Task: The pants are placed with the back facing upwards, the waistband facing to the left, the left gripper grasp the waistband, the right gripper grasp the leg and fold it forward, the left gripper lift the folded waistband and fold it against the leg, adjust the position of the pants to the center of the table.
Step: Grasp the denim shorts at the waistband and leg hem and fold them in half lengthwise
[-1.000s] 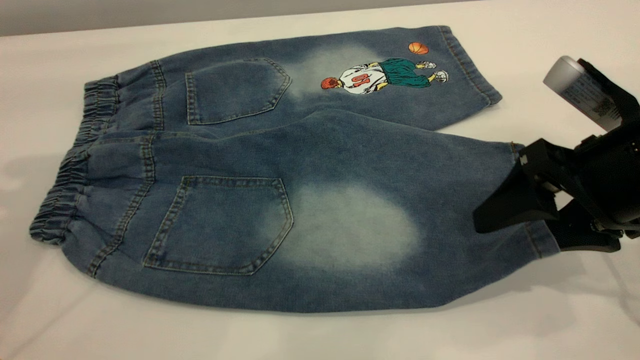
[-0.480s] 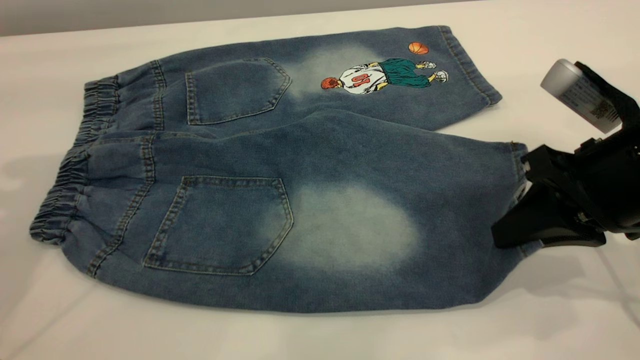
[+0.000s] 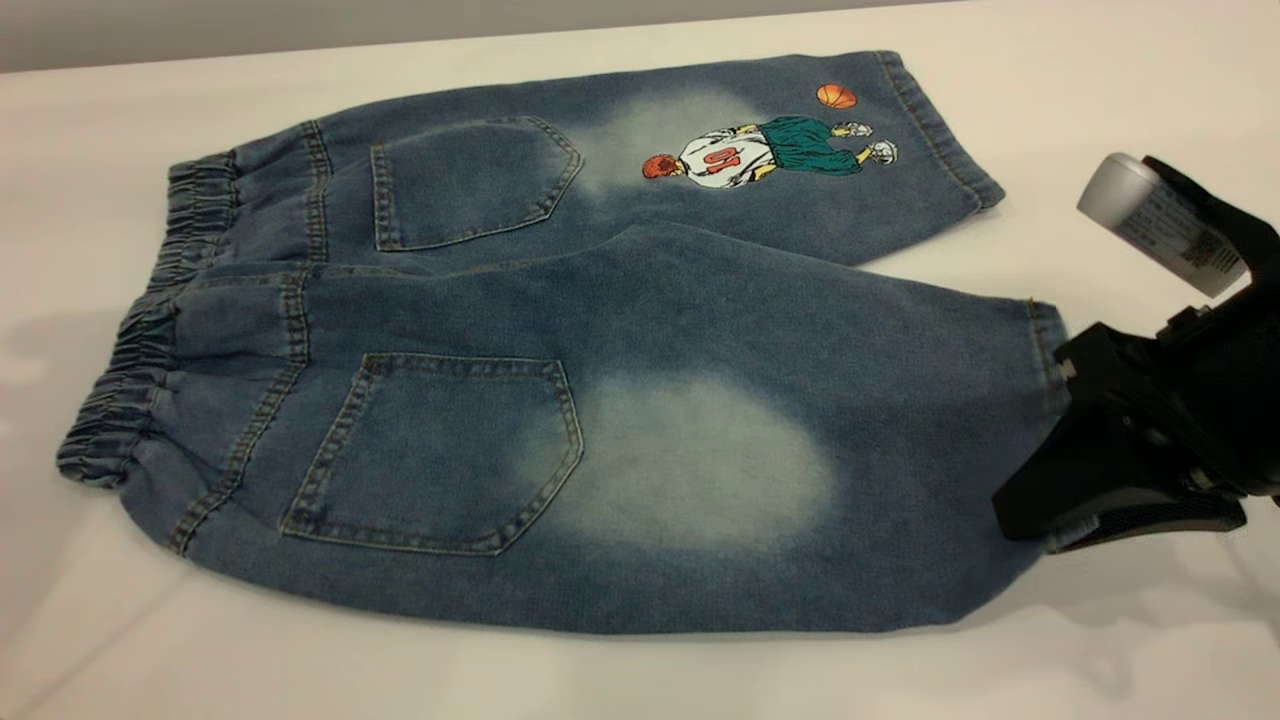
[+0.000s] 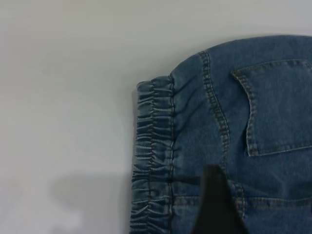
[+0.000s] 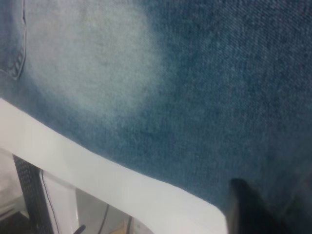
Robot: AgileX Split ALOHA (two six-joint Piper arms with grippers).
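White table [image 3: 1100, 80] takes up the whole scene. Denim pants [image 3: 700, 330] lie on it back side up, spread nearly flat, covering most of the surface from the left to near the right edge.

Waistband [image 3: 150, 330], elastic and gathered, points left. Two legs run to the right: the near leg [image 3: 900, 400] overlaps the inner edge of the far leg [image 3: 800, 200]. Each leg has a pale faded patch on it.

Two back pockets, one [image 3: 440, 450] on the near side, one [image 3: 465, 180] on the far side.

Printed basketball player figure [image 3: 770, 155] on the far leg close to its hem, with a small orange ball [image 3: 836, 96] beside it.

Right gripper [image 3: 1075, 500] sits at the hem of the near leg, at the right of the table. Its dark fingers look closed on the hem edge, cloth pinched between them. A silver cylinder with a label [image 3: 1160, 220] sticks out above the gripper's body.

Left gripper: only one dark fingertip [image 4: 217, 204] shows, in the left wrist view, over the denim just inside the waistband [image 4: 153, 161]. Can't tell whether its fingers are apart or together, or whether it touches the cloth.

Right wrist view: near leg's lower edge [image 5: 122, 161] lies against the white table edge [image 5: 97, 175].
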